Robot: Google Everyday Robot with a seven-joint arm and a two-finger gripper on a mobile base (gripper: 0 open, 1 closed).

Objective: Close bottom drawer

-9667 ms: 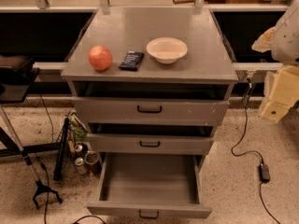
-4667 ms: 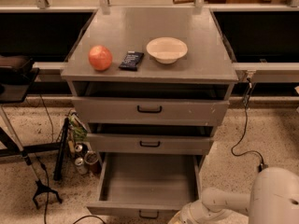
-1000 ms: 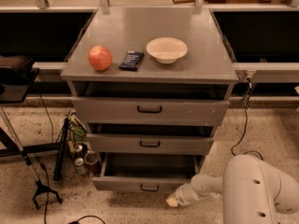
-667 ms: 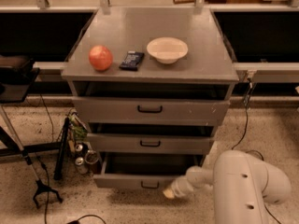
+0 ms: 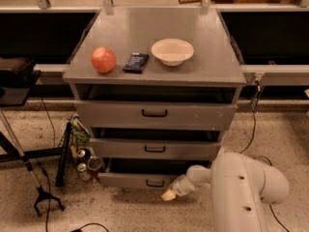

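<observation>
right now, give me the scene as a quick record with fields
bottom drawer: nearly shut, front panel juts out a little, dark gap above it
gripper: low at the bottom drawer's front, just right of its handle; contact unclear
middle drawer: slightly out
top drawer: slightly out
cabinet top: red fruit at left, dark packet in the middle, white bowl at right
task state: closing not finished

Looks down frontally; jaws low centre
</observation>
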